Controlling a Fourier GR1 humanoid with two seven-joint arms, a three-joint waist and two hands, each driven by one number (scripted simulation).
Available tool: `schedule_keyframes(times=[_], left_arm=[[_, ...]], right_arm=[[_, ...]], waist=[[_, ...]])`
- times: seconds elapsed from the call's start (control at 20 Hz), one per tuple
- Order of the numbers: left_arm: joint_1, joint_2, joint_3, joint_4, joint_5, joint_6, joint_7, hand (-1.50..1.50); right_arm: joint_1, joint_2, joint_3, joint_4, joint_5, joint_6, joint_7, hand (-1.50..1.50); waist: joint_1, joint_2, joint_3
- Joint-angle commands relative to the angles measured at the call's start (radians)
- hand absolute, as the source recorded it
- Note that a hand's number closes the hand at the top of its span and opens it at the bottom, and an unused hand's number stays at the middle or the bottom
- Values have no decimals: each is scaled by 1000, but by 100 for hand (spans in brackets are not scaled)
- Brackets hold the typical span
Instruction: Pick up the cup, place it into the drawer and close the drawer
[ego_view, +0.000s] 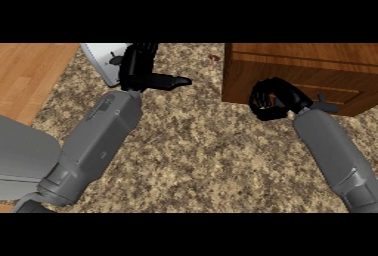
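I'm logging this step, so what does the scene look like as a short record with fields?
surface: speckled granite counter
drawer unit: brown wooden drawer unit, upper right
left hand: fingers straight, thumb out to the side, upper left, partly over a white object
right hand: fingers curled, at the drawer unit's front
cup: not visible; may be hidden in the right hand, cannot tell
drawer state: cannot tell from this view

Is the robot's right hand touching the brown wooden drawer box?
Yes, the right hand, fingers curled, is against the front of the brown wooden drawer box.
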Motion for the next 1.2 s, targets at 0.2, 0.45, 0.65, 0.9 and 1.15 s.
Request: schedule_keyframes(times=[0.2, 0.45, 0.65, 0.9, 1.15], left_arm=[[58, 39, -14, -62, 2, -44, 31, -150], [78, 61, -9, -85, 17, -90, 43, -150], [78, 60, -22, -93, 4, -84, 45, -150], [102, 49, -23, -112, 18, -102, 51, -150], [121, 53, -29, -127, 12, -113, 37, -150]], right_arm=[[-169, -85, -131, 141, -58, -23, -3, 150], [-185, -136, -169, 129, -102, 29, 12, 150], [-198, -142, -168, 108, -112, 54, 25, 150], [-190, -177, -180, 78, -141, 111, 29, 150], [-169, -180, -193, 59, -168, 134, 34, 150]], waist=[[54, 16, 1], [68, 18, -1], [77, 23, -1], [93, 21, -2], [99, 22, -2]])
